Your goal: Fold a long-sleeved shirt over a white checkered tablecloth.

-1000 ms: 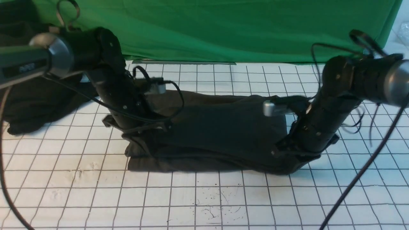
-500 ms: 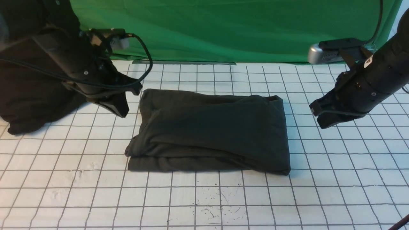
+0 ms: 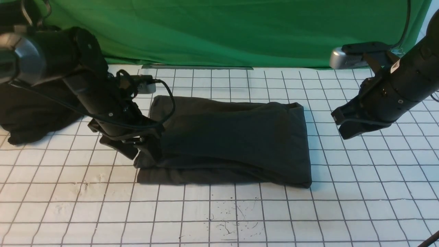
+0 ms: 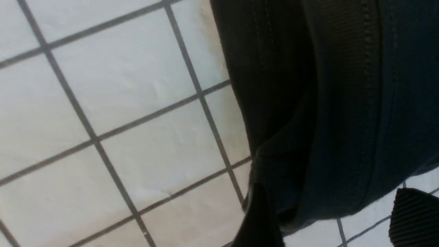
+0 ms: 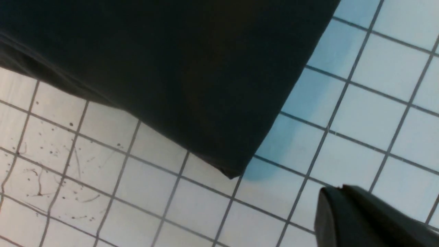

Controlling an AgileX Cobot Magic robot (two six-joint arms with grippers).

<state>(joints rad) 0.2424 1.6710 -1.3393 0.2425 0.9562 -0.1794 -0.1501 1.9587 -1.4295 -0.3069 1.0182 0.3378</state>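
The long-sleeved shirt (image 3: 233,137) lies folded into a dark rectangle in the middle of the white checkered tablecloth (image 3: 219,212). My left gripper (image 3: 140,152) is low at the shirt's near left corner. In the left wrist view its two fingers stand wide apart, open (image 4: 325,192), with the shirt's folded edge (image 4: 343,103) reaching between them, unpinched. My right gripper (image 3: 344,132) hangs above the cloth, off the shirt's right side. Its fingers (image 5: 339,206) are pressed together, shut on nothing, beside the shirt's corner (image 5: 171,68).
A blacker garment heap (image 3: 31,113) lies at the far left behind my left arm. The green backdrop cloth (image 3: 223,31) hangs along the back edge. Ink specks (image 3: 233,223) mark the near cloth. A cable (image 3: 430,240) crosses the near right corner.
A second ago both grippers were down on the shirt's ends, then both lifted away. The left one has come back down to the left corner and opened. The right one stays raised.
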